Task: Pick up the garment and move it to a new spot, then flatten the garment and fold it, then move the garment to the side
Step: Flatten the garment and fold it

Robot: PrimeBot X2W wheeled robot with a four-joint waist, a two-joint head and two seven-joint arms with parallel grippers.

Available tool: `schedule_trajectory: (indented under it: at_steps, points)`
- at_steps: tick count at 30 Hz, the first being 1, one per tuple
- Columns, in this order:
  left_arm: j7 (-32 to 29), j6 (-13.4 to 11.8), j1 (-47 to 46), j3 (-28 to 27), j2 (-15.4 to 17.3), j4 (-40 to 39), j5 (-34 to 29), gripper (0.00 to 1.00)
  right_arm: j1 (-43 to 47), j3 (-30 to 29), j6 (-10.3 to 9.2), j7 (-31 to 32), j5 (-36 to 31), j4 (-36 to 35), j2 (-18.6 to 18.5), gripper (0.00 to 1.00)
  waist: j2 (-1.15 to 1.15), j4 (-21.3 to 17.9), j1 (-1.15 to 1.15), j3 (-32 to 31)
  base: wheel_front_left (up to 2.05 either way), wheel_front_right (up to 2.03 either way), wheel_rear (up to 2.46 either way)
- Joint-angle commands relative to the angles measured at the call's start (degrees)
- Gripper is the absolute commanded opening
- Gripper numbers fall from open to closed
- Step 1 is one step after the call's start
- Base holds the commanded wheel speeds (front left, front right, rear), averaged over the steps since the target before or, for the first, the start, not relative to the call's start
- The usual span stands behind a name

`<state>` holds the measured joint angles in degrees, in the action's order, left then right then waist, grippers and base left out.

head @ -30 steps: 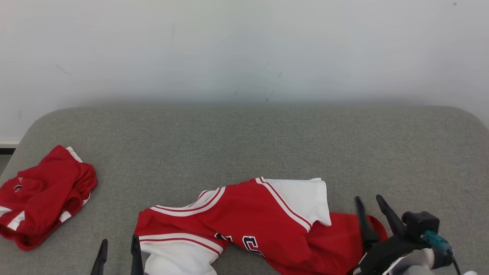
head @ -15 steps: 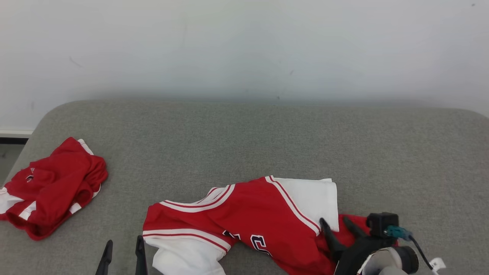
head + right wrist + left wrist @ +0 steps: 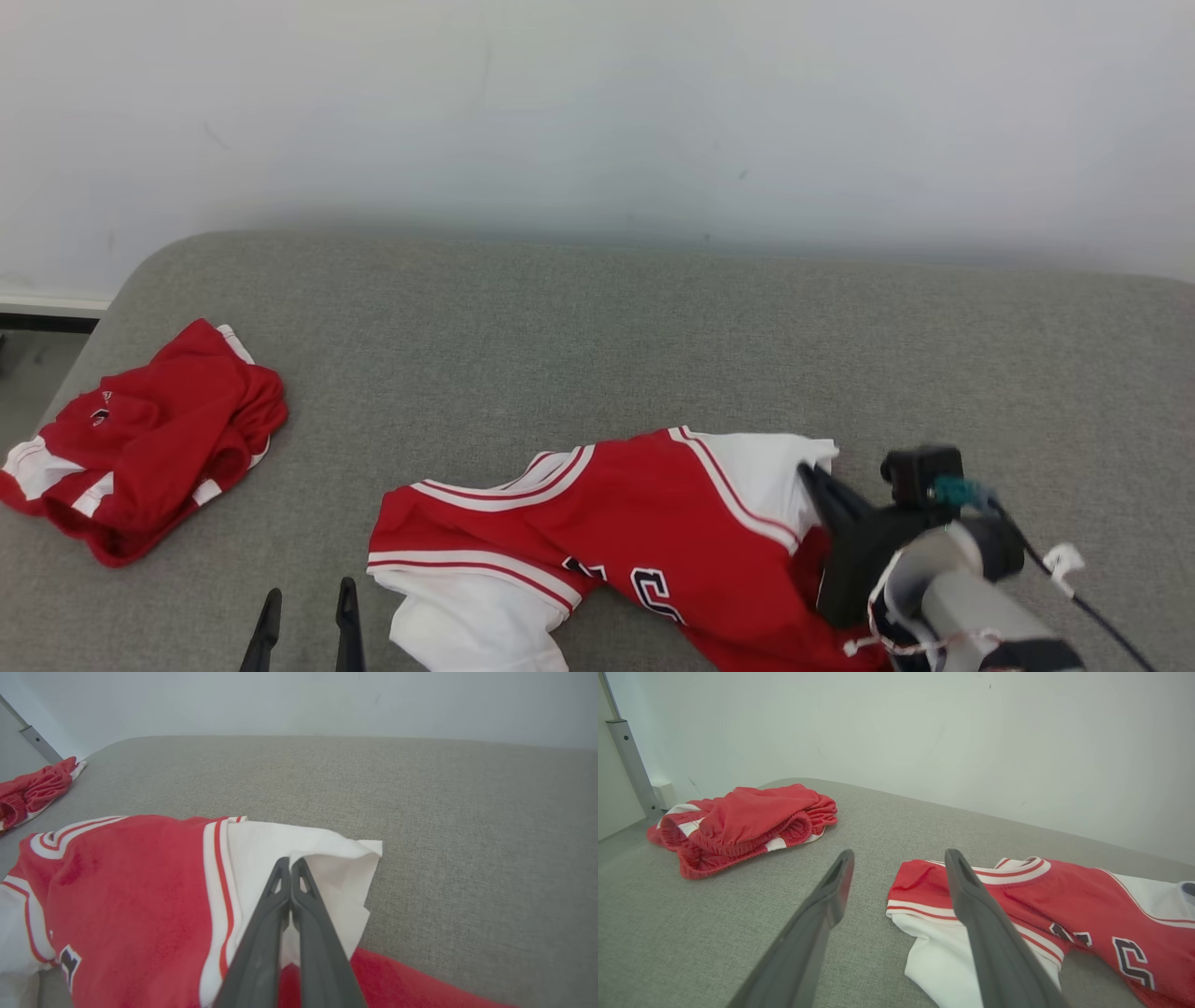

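The grey table carries a red-and-white jersey, with red shorts well to the jersey's left. The right gripper has its jaws pinched shut on the jersey's white corner. The left gripper, near the jersey's left sleeve, has jaws wide apart and empty.

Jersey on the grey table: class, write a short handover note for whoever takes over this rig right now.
Left gripper: open, empty, hovering near the jersey's left end.
Right gripper: shut, pinching the jersey's white sleeve.
The jersey lies rumpled at the front of the grey table; red shorts are bunched at the table's left end.
Done: grasp made.
Left: lift, relocate, flatten, fold, set aside.
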<state>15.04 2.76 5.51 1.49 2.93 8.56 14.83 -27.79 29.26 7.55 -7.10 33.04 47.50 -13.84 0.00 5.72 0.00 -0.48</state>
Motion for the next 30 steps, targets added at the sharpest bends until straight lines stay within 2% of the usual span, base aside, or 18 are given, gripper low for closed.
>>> schedule_trajectory:
  at_steps: [1, 8, 14, 20, 26, 28, 30]
  points:
    - [0.2, -0.1, -0.8, 0.2, -0.1, 0.1, 0.8, 1.0, -3.2, 1.1, -0.13, -0.3, -1.2, 0.1, -1.0, 0.0, 0.0, 0.3, 0.0, 0.3, 0.0, 0.0, 0.0]
    - [0.2, 0.4, -2.8, 1.7, -0.1, 0.7, 1.3, 1.0, -17.8, 4.9, -0.13, 0.2, -3.4, 0.4, -2.7, 0.0, 0.0, 3.0, 0.0, 2.7, 0.0, 0.0, 0.0]
    - [0.2, 1.1, -4.8, 3.5, -0.1, 1.8, 2.2, 1.0, -29.0, 9.5, -0.13, 1.2, -4.7, 3.8, -3.8, 0.0, 0.0, 6.8, 0.0, 5.1, 0.0, 0.0, 0.0]
    - [0.2, 1.2, -6.1, 4.9, -0.1, 2.4, 3.0, 1.0, -36.2, 14.7, -0.13, 1.1, -5.5, 7.0, -4.2, 0.0, 0.0, 9.3, 0.0, 7.0, 0.0, 0.0, 0.0]
    - [0.2, 1.6, -7.3, 6.4, -0.1, 2.8, 3.7, 1.0, -41.3, 20.1, -0.13, 0.6, -6.7, 13.5, -4.9, 0.0, 0.0, 11.5, 0.0, 8.3, 0.0, 0.0, 0.0]
    - [0.2, 1.6, -7.6, 6.5, -0.1, 3.0, 3.8, 1.0, -41.9, 20.9, -0.13, 0.8, -5.7, 15.5, -4.8, 1.0, 0.0, 11.7, 0.0, 8.5, 0.0, 0.0, 0.0]
    - [0.2, 1.5, -7.8, 6.4, -0.1, 3.1, 3.9, 1.0, -41.8, 22.0, -0.13, 1.4, -5.1, 17.2, -4.5, 1.0, 0.0, 11.5, 0.0, 8.4, 0.0, 0.0, 0.0]
